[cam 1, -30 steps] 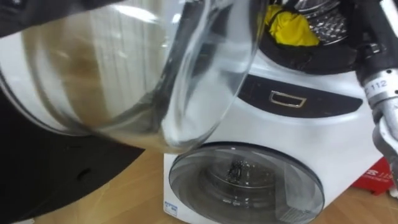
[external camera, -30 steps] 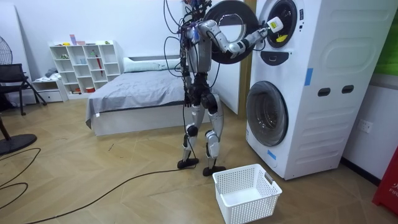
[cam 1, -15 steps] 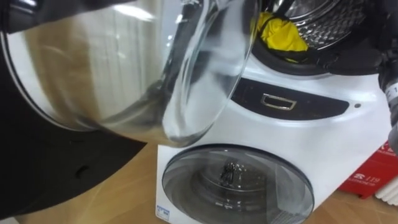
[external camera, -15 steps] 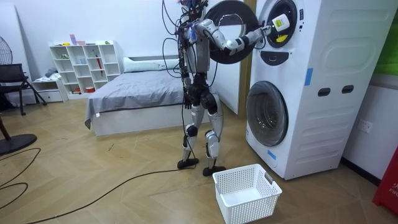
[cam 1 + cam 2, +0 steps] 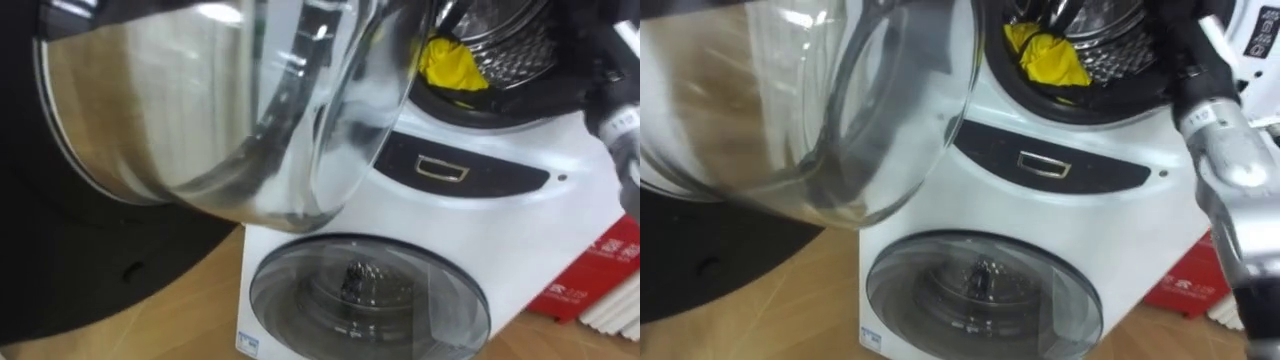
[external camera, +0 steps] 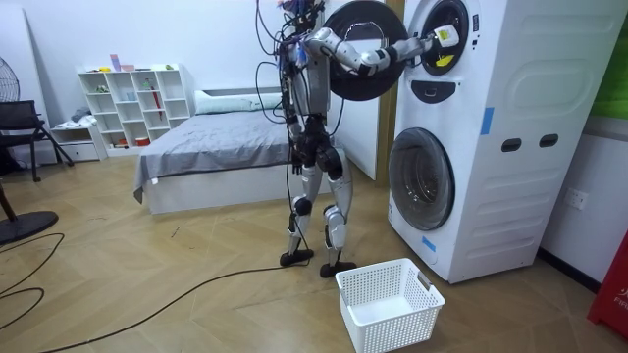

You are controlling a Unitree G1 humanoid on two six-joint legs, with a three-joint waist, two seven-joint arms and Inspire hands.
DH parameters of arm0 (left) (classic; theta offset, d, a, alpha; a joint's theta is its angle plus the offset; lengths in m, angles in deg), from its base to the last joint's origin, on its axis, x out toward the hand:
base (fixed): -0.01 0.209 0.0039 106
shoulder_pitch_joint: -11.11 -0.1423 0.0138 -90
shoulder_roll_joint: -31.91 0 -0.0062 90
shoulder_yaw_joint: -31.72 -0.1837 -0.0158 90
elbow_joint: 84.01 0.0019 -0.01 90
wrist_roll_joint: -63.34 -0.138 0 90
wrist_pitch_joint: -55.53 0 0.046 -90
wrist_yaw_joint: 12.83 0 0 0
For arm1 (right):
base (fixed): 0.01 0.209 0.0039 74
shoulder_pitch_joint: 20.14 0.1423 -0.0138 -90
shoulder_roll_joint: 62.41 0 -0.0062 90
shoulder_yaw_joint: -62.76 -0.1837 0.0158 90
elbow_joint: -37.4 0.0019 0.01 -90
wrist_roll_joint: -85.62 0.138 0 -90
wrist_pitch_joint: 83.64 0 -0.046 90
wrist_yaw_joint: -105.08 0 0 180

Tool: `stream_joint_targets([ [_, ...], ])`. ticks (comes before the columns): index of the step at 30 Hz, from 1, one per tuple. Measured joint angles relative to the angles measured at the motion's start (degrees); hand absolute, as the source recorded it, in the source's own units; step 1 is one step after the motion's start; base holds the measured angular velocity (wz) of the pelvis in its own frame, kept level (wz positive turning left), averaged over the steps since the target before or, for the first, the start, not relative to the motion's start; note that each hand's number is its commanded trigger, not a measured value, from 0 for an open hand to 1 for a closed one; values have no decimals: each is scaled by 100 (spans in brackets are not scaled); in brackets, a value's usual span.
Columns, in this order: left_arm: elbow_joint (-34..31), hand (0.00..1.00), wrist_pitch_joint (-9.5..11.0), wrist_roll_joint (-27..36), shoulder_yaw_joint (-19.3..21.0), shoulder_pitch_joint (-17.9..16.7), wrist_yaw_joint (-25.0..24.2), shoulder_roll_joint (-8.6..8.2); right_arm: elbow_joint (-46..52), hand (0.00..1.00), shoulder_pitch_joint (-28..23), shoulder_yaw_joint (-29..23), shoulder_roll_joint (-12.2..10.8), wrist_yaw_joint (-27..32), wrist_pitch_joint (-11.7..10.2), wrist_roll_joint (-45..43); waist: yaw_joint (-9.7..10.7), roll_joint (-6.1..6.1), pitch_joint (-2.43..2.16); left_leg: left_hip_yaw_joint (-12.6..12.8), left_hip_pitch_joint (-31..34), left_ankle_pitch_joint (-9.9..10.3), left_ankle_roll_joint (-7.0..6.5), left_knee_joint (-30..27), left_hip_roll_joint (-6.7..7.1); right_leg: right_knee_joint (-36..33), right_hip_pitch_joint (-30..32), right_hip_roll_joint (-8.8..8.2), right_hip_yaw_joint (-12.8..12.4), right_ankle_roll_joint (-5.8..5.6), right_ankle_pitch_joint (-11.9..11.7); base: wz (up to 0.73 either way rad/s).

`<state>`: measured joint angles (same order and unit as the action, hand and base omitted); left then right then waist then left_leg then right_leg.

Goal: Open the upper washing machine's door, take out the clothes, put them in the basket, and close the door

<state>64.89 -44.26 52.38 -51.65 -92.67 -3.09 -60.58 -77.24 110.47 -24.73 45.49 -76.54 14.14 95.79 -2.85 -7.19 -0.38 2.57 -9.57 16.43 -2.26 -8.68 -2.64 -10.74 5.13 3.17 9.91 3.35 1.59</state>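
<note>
So, quick rundown of the last second. Your right arm has lifted at the elbow, and the forearm now runs flatter toward the upper opening of the stacked washing machine (image 6: 491, 127). The right robot hand (image 6: 428, 42) hasn't travelled much. It sits right at the mouth of the drum (image 5: 515, 35), top right of the frame. The head camera has swung a little too, so most of the shift in the eye views comes from that, not from the machine.

The yellow garment (image 5: 452, 63) hasn't budged. It's bunched on the lower lip of the drum, near the top right of the eye views, close to where your arm goes in. I can't tell if the fingers are spread or curled, since they're lost against the dark opening. The glass door (image 5: 220, 110) hangs swung open at upper left.

My read is that you're lining up the reach, not grabbing yet. Nothing's out, and the white basket (image 6: 388, 304) on the floor, bottom centre, is empty.
</note>
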Motion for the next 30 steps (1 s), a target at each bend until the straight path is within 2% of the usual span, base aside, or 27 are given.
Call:
stream_joint_targets([
  [5, 1, 0, -32, 3, 2, 24, -51, 5, -500, 0, 326, 150, 57, -246, 86, -440, -213, -42, 20, -8, 30, 1, 2, 3, -6, 14, 19, 3, 38, 2, 3, 3],
  [9, 1, 0, -71, 3, 5, 26, -187, 66, -848, 0, 548, 318, 60, -430, 171, -730, -259, -148, 6, -108, 121, 0, 2, -80, -1, 22, 46, -11, 142, 2, 4, 11],
  [13, -4, 0, -118, 3, 15, 45, -263, 77, -914, 0, 657, 455, 65, -471, 197, -910, -313, -189, -14, -127, 126, -1, -1, -93, -2, 23, 41, -36, 172, 2, 4, 3],
  [15, -3, 0, -120, 4, 7, 75, -278, 115, -914, 0, 727, 689, 71, -499, 211, -1291, -380, -210, -13, -135, 113, -3, -1, -96, -3, 112, -34, -35, 153, 2, 4, 2],
  [18, 11, 0, -119, 17, -6, 119, -276, 164, -919, 0, 847, 1121, 64, -613, 222, -1542, -422, -204, -8, -131, 94, -10, 12, -97, -15, 110, -40, -19, 135, 2, 3, -1],
  [20, 17, 0, -119, 14, -7, 158, -273, 164, -915, 0, 861, 1230, 56, -689, 234, -1648, -490, -202, -6, -133, 93, -14, 19, -94, -17, 110, -40, -18, 139, 3, 3, 0],
  [24, 10, 0, -162, 13, -5, 175, -271, 164, -888, 0, 991, 1252, 55, -831, 411, -1791, -546, -191, 14, -132, 100, -17, 23, -95, -17, 106, -37, -20, 140, 8, 0, 0],
  [29, 10, 0, -250, 1, 116, 204, -297, 165, -879, 0, 1015, 1252, 56, -1024, 559, -2165, -633, -228, 9, -127, 103, -17, 23, -96, 5, 97, -28, -21, 129, 10, -2, 0],
  [30, 10, 0, -281, 0, 189, 221, -303, 166, -868, 18, 1015, 1249, 59, -1068, 611, -2194, -624, -244, 0, -124, 106, -17, 23, -97, 6, 102, -27, -20, 131, 10, -2, 0],
])
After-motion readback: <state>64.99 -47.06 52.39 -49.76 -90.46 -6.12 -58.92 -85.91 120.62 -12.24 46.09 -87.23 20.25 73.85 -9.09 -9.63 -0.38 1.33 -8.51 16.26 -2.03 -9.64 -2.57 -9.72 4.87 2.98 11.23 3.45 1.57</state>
